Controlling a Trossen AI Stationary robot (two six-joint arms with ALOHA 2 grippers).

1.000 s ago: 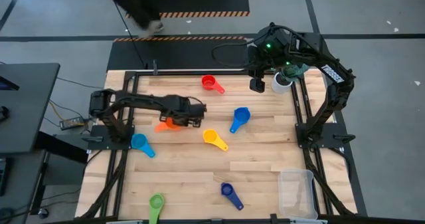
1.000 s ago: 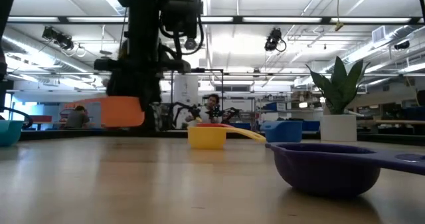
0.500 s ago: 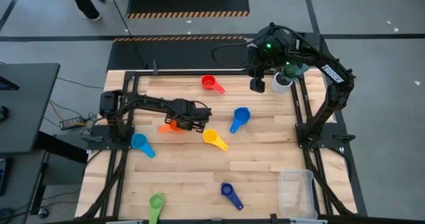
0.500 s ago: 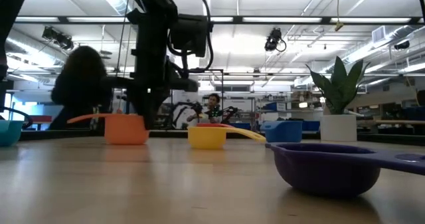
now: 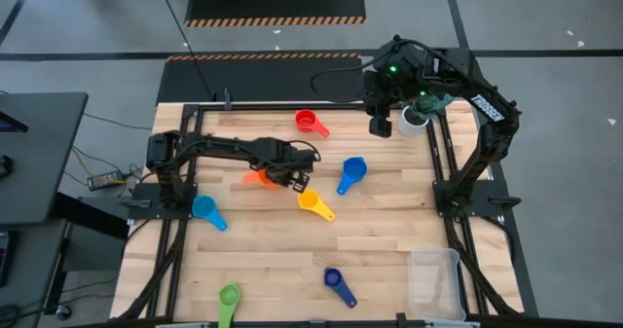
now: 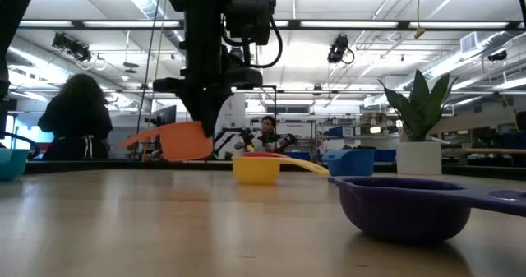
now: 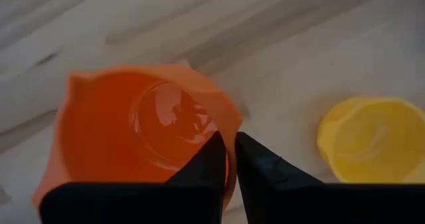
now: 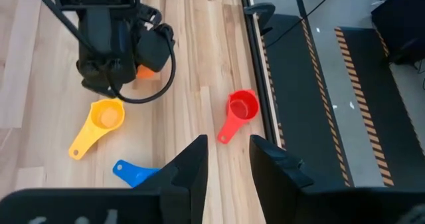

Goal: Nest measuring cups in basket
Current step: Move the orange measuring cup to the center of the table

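Left pincer [image 7: 229, 159] pinching orange cup [image 7: 133, 127] rim (low view: lifted)

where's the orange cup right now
In the high view the orange cup sits mid-table toward the left, at the left gripper, whose fingers pinch its rim, just beside the yellow cup.

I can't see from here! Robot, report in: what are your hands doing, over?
Left gripper pinching orange cup by its rim, lifted, beside yellow cup. Right gripper open, parked high near plant pot. Basket front corner, nothing in it.
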